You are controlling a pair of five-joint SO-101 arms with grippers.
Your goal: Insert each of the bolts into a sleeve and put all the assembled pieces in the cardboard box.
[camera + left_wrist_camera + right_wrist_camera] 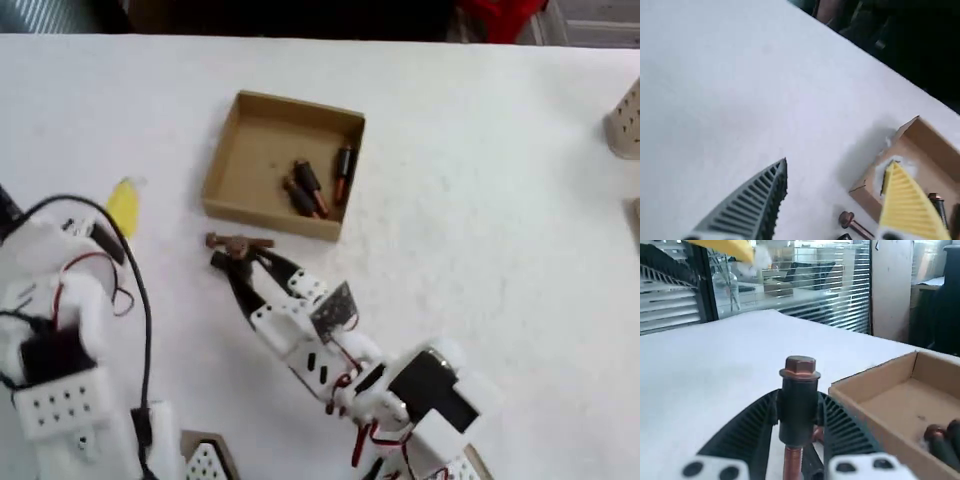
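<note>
Here we have the bolt seated in its black sleeve, copper head poking out one end and copper shank out the other. The right gripper is clamped on that sleeve, one ribbed finger on each side. From the high view we see the piece held upright just outside the near wall of the cardboard box, close to its near left corner but apart from the cardboard. We cannot tell whether it touches the table. Inside the box, three assembled pieces crowd toward the near right corner: two side by side and one a little apart by the right wall. That leaves the far and left part of the box floor bare. Out to the left, the left gripper hangs over the table with its grey and yellow fingers spread wide, well apart from the box's left wall. We see broad white table to the right of the box, and more beyond its far wall up to the table's far edge.
</note>
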